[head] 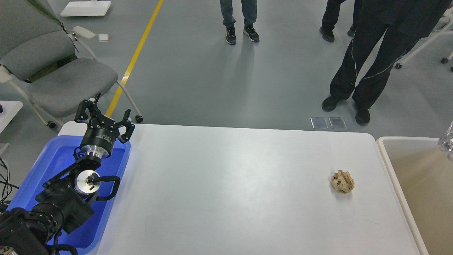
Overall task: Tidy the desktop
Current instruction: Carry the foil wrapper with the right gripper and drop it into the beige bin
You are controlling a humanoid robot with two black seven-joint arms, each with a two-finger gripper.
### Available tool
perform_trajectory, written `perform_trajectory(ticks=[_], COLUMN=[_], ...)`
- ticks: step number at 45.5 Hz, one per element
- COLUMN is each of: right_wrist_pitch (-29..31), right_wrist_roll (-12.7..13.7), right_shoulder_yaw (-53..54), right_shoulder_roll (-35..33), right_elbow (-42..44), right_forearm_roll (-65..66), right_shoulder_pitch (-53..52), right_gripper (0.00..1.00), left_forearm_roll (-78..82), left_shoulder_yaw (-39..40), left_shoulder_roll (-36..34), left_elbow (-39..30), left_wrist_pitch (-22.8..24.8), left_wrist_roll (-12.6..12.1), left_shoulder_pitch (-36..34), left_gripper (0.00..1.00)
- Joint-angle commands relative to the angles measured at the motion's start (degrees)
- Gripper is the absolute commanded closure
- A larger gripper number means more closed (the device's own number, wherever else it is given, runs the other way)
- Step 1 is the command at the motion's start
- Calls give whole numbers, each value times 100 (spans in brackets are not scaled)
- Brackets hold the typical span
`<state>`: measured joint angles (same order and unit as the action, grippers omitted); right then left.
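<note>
The desktop (230, 191) is a wide white table. A crumpled brown paper ball (342, 181) lies on it near the right end. My left gripper (103, 115) is open and empty, held above the far end of the blue tray (42, 170) at the left. My right gripper is out of view. A sliver of crinkled silver foil (446, 141) shows at the right edge, above the beige bin (421, 170).
A grey chair (53, 71) stands beyond the table's left corner. People's legs (357, 71) stand on the floor beyond the far edge. A yellow floor line (138, 53) runs away at the left.
</note>
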<state>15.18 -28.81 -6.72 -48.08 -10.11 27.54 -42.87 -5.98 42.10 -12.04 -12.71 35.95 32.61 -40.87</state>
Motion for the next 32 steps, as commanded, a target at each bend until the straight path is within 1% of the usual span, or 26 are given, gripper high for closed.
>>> perform_trajectory(ticks=[1, 4, 9, 12, 15, 20, 23, 24, 25, 32], right_wrist_pitch=[-68, -68, -199, -471, -778, -1122, -1341, -1560, -1640, -1992], right_wrist_roll=[315, 403, 648, 842, 956, 1044, 1176, 1263, 1290, 1449], right_shoulder_yaw=[22, 22, 118, 250, 399, 759, 979, 1145, 1208, 1472], right_shoulder_roll=[694, 940, 1362, 1547, 1697, 1996, 2101, 2180, 2207, 2400], right_elbow=[931, 1142, 1397, 1406, 1406, 1406, 1406, 1406, 1398, 1398], right_forearm_roll=[-1496, -1778, -2164, -2306, -2323, -2323, -2323, -2323, -2332, -2332], right_shoulder_pitch=[631, 718, 806, 894, 991, 1105, 1149, 1158, 1167, 1202], right_gripper=[100, 100, 100, 100, 100, 100, 100, 100, 100, 100], left_forearm_roll=[1, 1, 1, 1, 1, 1, 1, 1, 1, 1], left_shoulder_yaw=[0, 0, 0, 0, 0, 0, 0, 0, 0, 0], left_shoulder_roll=[0, 0, 0, 0, 0, 0, 0, 0, 0, 0], left_elbow=[6, 6, -3, -3, -3, -3, 6, -3, 6, -3], left_wrist_pitch=[0, 0, 0, 0, 0, 0, 0, 0, 0, 0], left_wrist_roll=[0, 0, 0, 0, 0, 0, 0, 0, 0, 0], left_shoulder_pitch=[0, 0, 0, 0, 0, 0, 0, 0, 0, 0], left_gripper=[0, 0, 0, 0, 0, 0, 0, 0, 0, 0])
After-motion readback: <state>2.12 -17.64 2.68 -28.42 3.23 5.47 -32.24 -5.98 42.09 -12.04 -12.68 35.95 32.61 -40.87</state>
